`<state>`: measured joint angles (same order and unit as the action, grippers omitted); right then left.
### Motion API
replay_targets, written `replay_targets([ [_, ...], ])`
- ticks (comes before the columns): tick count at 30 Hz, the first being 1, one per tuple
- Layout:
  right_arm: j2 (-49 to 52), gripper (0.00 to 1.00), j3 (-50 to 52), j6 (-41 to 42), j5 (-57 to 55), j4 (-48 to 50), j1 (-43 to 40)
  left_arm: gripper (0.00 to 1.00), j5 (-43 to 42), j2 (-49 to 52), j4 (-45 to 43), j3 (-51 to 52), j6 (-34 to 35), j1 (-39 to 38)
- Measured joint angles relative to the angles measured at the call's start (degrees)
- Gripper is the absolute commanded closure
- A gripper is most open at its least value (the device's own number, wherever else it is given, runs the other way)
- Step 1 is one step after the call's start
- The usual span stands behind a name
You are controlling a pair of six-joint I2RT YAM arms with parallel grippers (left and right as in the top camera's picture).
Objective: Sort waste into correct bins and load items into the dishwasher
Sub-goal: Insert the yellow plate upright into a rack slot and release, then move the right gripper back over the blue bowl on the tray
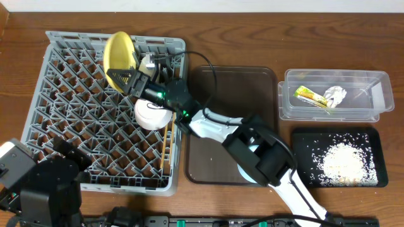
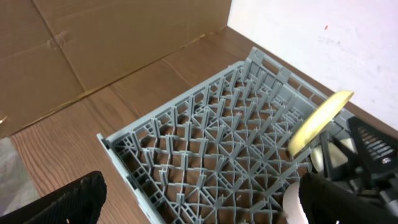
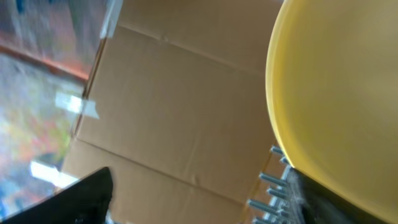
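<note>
Black-and-white right arm [image 1: 211,128], black ribbed right tool [image 1: 120,79], green lights [image 1: 185,115], thin cable [image 1: 210,72].

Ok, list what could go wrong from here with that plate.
1. The yellow plate stands on edge in the grey rack, leaning; the open right gripper beside it could knock it over when pulling away.
2. The white bowl sits close under that arm and may get bumped.

You have one yellow plate [image 1: 118,50], one white bowl [image 1: 150,115], one white cup, one light blue bowl, one grey rack [image 1: 63,94], one brown tray [image 1: 233,88], one clear tub [image 1: 374,94], one black tray [image 1: 303,157], one wrapper [image 1: 308,95], one tissue [image 1: 335,95].
</note>
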<state>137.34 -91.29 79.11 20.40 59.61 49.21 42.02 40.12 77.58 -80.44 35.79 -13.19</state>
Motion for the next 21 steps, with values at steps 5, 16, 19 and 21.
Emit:
replay_targets([
  [5,-0.11,0.01,-5.75,-0.96,6.25,-10.29,-2.89,0.00,0.00,0.00,0.00,0.00,0.00,0.00],
  [16,-7.76,0.01,-20.09,-26.43,14.95,-75.03,-12.24,0.00,0.02,0.00,0.00,0.00,-0.02,0.00],
  [19,-12.70,0.01,-25.83,-37.07,14.40,-96.13,-17.22,0.00,0.02,0.00,0.00,0.00,-0.02,0.00],
  [21,-15.98,0.01,-28.17,-43.45,12.61,-107.38,-20.44,0.00,0.00,0.00,0.00,0.00,0.04,0.00],
])
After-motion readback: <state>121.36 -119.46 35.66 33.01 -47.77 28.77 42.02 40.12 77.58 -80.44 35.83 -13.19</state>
